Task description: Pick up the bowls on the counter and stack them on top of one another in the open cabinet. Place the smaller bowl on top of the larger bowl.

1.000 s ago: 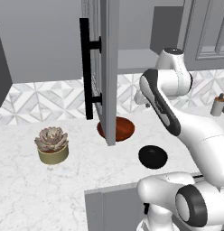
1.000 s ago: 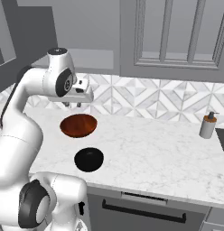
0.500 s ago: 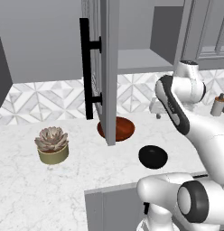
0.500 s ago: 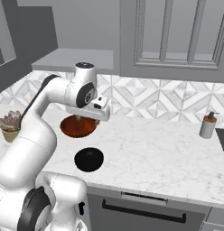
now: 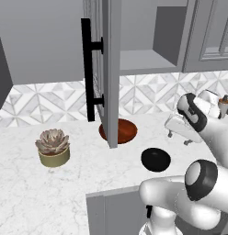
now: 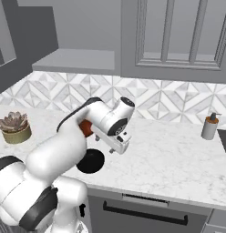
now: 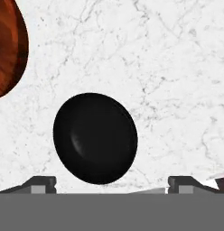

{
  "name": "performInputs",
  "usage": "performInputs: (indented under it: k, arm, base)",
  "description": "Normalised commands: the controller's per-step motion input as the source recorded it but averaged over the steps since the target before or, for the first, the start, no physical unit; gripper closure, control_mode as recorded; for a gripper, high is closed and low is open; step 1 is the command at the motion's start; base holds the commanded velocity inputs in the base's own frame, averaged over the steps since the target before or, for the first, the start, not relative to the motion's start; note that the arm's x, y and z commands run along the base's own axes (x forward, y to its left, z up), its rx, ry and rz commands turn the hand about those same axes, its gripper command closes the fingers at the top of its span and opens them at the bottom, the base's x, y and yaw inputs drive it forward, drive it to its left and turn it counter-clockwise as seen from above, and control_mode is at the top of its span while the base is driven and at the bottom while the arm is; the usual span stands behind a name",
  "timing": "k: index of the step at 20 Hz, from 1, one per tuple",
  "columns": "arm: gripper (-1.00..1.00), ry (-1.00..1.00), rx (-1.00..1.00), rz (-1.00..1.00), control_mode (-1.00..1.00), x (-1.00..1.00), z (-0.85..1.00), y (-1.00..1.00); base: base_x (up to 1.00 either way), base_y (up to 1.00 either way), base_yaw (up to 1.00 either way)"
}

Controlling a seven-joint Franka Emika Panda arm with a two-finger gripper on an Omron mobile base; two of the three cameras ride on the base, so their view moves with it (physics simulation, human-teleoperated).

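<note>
wide shallow reddish-brown bowl (image 5: pixel 122 129): front-left part hidden behind grey glass-panelled cabinet door (image 5: pixel 110 69) in left base view; mostly behind white arm in right base view; cut by left edge in hand view. small glossy black bowl (image 6: pixel 91 161): left side overlapped by arm.

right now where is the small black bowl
The smaller bowl sits on the counter near its front edge, apart from the larger bowl behind it; in the hand view it lies just ahead of the open end effector.
</note>
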Motion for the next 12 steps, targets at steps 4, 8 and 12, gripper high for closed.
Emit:
performInputs:
  k: [4,8,12]
  arm:
    - [-1.00,0.14,0.16,-0.05,-1.00,0.60,-1.00,0.06]
    - [-1.00,0.11,0.15,-0.05,-1.00,0.34,-1.00,0.07]
    - [-1.00,0.03,0.06,-0.01,-1.00,0.01,-0.78,0.00]
  base:
    - [0.00,0.00,0.00]
    - [0.00,0.00,0.00]
    - [0.00,0.00,0.00]
